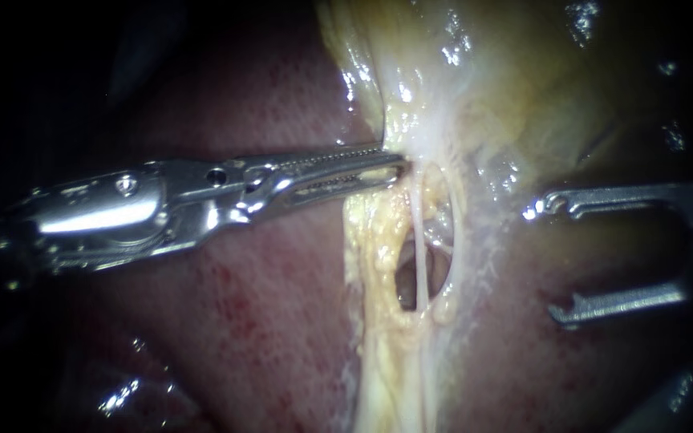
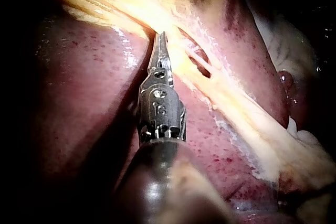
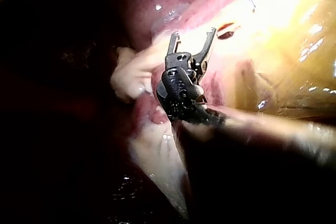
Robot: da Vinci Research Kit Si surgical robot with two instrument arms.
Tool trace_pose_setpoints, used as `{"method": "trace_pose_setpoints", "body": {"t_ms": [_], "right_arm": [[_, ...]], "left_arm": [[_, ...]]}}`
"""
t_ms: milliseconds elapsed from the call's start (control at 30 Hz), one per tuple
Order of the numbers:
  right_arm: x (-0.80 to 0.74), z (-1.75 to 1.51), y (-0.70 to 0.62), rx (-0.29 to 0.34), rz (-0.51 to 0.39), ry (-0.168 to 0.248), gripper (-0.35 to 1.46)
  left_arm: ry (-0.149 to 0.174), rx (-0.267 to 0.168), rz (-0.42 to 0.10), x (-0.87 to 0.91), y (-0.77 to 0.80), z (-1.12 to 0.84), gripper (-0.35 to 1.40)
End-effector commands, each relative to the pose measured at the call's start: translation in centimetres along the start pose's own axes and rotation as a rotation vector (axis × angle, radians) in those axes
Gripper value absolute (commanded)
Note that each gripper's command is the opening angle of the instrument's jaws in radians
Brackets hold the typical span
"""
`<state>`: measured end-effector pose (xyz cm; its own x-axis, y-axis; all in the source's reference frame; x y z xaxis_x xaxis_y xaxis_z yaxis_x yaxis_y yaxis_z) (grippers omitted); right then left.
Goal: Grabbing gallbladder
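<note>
Left instrument (image 1: pixel 399 166) jaws nearly together, pinching the pale edge of the gallbladder (image 1: pixel 507 88); right instrument (image 1: pixel 555 261) jaws gape wide, empty. Soft, wet, slippery wall, probably tears easily; take the thicker fold.

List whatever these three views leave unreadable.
- Endoscope view: the right instrument, jaws open, has its shaft cut off by the right edge.
- Endoscope view: the gallbladder runs past the top edge.
- Endoscope view: the shaft of the left instrument fades into darkness.
- Right wrist view: tissue beside the right instrument is blurred and dark.
</note>
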<state>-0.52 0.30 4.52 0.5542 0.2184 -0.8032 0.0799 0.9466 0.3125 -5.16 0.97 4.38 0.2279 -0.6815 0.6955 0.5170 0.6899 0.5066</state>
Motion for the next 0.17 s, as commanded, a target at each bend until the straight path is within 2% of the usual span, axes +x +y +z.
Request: {"method": "trace_pose_setpoints", "body": {"t_ms": [33,167], "right_arm": [[0.0,0.0,0.0,0.0,0.0,0.0,0.57],[0.0,0.0,0.0,0.0,0.0,0.0,0.56]], "left_arm": [[0.0,-0.001,0.0,0.0,0.0,0.0,-0.35],[0.0,-0.001,0.0,0.0,0.0,0.0,-0.35]]}}
